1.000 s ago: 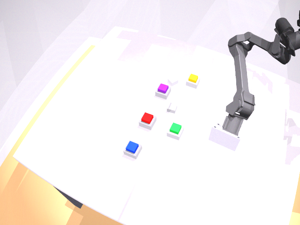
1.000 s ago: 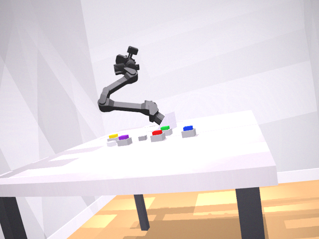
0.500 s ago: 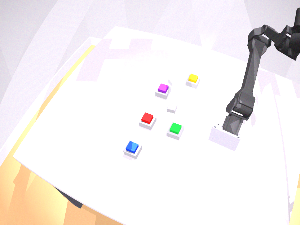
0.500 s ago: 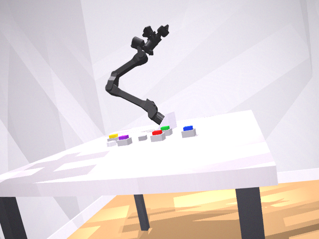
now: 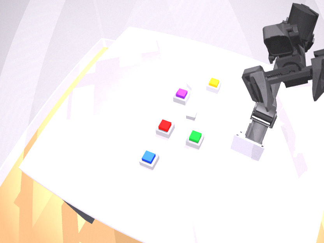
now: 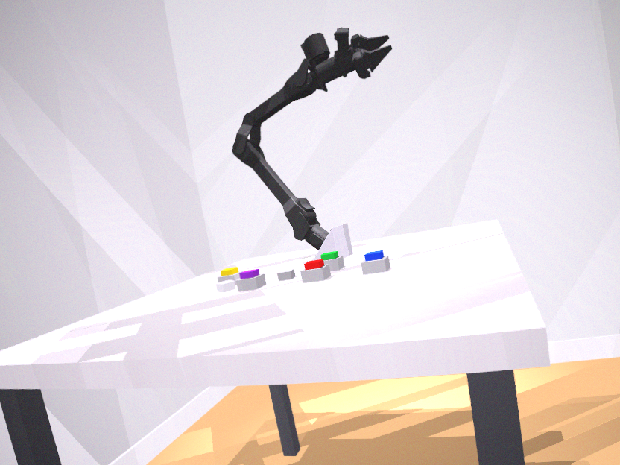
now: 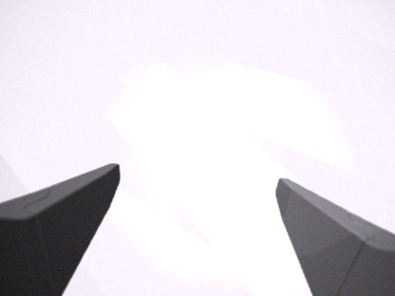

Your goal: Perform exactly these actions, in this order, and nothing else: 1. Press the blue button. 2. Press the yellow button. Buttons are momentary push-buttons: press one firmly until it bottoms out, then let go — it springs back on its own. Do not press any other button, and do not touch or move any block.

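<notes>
The arm (image 6: 270, 150) rises from its white base block (image 5: 247, 147) near the right edge of the bench (image 5: 104, 183) and reaches high above the surface. The gripper (image 6: 376, 51) is held far above every button, and its jaws stand wide apart with nothing between them. In the wrist view the two dark fingertips frame only a pale, washed-out background, and no button or block can be made out there. The blue button (image 5: 148, 156) sits on its white housing closest to the near edge of the bench, well apart from the arm. The yellow button (image 5: 213, 82) lies toward the far edge, the closest of the five to the arm's side. Between them are the red button (image 5: 164, 125) and the green button (image 5: 195, 136), side by side in the middle of the bench. The purple button (image 5: 181, 93) sits just beside the yellow one, toward the left edge. A small white block (image 5: 191, 115) rests between the purple and green buttons. A second white block (image 5: 189, 86) shows faintly between the purple and yellow buttons.
</notes>
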`<state>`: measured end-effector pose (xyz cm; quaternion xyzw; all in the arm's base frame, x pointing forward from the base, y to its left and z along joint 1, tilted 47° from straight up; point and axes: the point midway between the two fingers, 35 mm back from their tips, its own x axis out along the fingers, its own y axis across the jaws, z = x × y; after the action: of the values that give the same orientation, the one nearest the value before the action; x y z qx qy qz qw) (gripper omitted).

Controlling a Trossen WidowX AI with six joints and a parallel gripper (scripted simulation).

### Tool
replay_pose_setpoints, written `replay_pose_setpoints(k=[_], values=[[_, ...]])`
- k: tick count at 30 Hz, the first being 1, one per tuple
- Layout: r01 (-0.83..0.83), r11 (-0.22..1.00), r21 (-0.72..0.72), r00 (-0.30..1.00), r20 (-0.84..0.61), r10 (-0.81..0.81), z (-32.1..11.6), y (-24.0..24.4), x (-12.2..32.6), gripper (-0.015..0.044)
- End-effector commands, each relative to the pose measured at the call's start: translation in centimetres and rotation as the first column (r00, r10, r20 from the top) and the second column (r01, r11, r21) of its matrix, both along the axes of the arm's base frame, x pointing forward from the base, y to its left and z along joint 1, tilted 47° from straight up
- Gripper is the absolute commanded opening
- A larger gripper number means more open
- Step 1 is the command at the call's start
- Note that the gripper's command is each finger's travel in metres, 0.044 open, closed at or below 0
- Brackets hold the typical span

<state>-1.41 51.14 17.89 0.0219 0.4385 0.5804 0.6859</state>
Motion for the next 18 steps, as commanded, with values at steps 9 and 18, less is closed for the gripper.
replay_pose_setpoints(k=[9, 18], values=[[0.459, 0.69, -0.56, 0.878, 0.164, -0.45, -14.0, -5.5, 17.2, 0.04], [0.571, 0.117, -0.813, 0.707, 0.413, -0.575, -21.4, -17.6, 27.0, 0.04]])
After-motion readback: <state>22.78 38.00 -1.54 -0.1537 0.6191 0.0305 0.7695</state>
